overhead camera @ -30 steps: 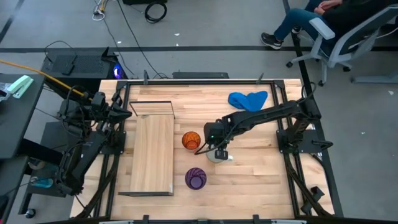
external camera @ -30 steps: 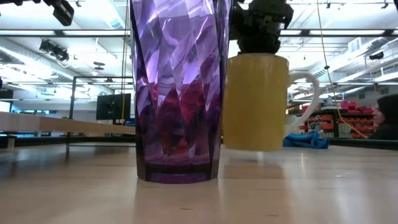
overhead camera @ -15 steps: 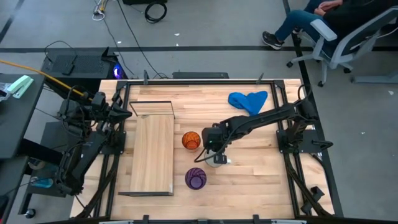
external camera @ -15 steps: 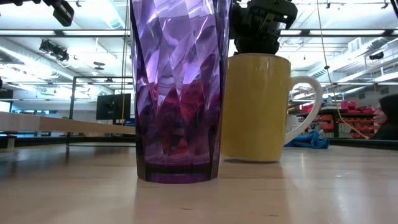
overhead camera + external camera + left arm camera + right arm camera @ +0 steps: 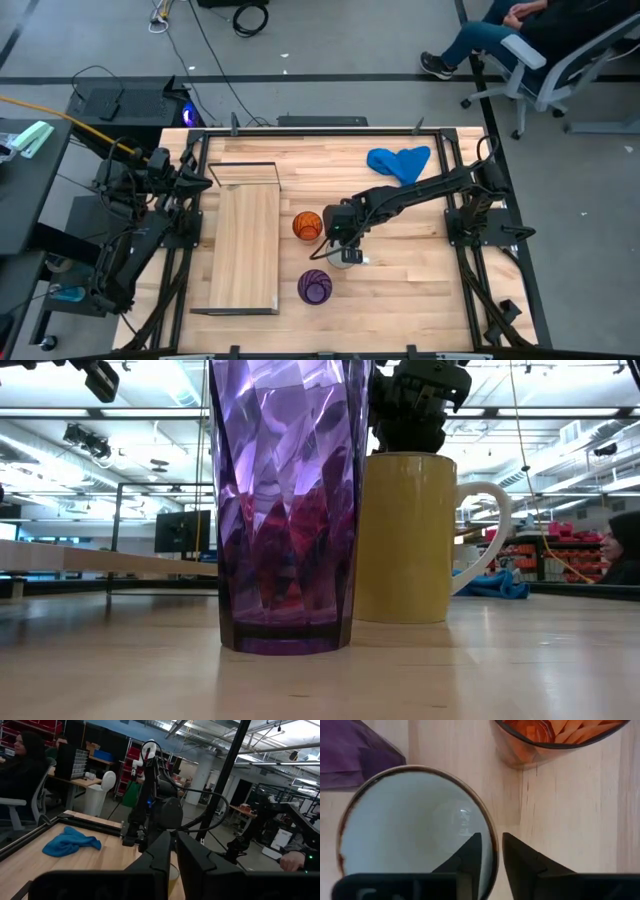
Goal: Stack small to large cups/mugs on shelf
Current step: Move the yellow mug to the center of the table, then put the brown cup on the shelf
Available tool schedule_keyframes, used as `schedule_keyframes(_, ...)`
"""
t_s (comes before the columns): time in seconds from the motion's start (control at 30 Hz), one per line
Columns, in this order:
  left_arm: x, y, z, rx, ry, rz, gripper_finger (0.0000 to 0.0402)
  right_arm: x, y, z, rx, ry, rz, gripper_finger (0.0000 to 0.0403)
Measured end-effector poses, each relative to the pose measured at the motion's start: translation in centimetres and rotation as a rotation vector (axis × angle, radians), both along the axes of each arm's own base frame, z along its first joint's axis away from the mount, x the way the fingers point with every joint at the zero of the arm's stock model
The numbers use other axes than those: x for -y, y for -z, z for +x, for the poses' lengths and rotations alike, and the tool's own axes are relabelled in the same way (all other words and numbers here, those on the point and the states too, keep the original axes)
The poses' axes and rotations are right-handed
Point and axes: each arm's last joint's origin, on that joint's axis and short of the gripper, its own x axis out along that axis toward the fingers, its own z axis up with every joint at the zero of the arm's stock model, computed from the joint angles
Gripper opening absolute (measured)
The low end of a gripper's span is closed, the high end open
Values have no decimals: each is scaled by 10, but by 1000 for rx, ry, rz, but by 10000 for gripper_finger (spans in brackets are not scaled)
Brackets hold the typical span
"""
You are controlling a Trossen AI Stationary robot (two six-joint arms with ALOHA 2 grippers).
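The white mug [image 5: 351, 259] stands on the plank table between the orange translucent cup [image 5: 307, 225] and the purple cup [image 5: 315, 288]. My right gripper [image 5: 344, 247] hangs over it, opening at its rim. In the low view the purple cup [image 5: 287, 500] stands in front, and the mug [image 5: 405, 540] is behind it with its handle [image 5: 492, 530] toward the table's right. The pale shelf [image 5: 245, 250] lies left of the cups. My left gripper [image 5: 205, 182] waits, shut, by the shelf's far left corner. My right gripper [image 5: 492, 852] is letting go of the mug's rim [image 5: 493, 837], on the side toward the orange cup [image 5: 555, 735]. One finger [image 5: 470, 852] is inside the mug and the other [image 5: 520, 857] outside. The fingers come from above, pointing down. The mug stands upright with its base [image 5: 400, 618] on the table.
A blue cloth [image 5: 398, 160] lies near the table's far right. The right arm reaches slantwise across the table from the right. A person sits in a chair [image 5: 545, 60] beyond the far right corner. Bare planks lie near and right of the mug.
My right gripper has moved down and a little toward the near edge with the mug in its hold. The mug, lifted clear a second ago, now stands on the table close behind the purple cup.
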Motion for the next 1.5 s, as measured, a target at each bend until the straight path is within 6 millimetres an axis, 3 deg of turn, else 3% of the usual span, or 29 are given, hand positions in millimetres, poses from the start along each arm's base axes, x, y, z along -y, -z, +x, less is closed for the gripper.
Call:
schedule_keyframes(0.23,0,0,0,0,0,1,42,1,-12,-3,6,18,4,106)
schedule_keyframes(0.6,4,-8,-1,44,-2,128,45,3,-65,-12,4,38,-47,106)
schedule_keyframes(0.83,9,-20,-4,121,-31,152,42,9,-100,-59,-35,234,-177,106)
schedule_keyframes(1.07,8,-20,-4,127,-43,139,41,-15,-131,-130,241,361,-260,107)
schedule_keyframes(1.17,8,-20,-4,127,-44,139,39,-25,-128,-163,404,406,-265,107)
schedule_keyframes(1.3,8,-19,-4,126,-44,136,40,-32,-106,-194,616,475,-191,107)
schedule_keyframes(1.5,8,-19,-4,117,-40,154,36,-36,-59,-207,780,444,-60,107)
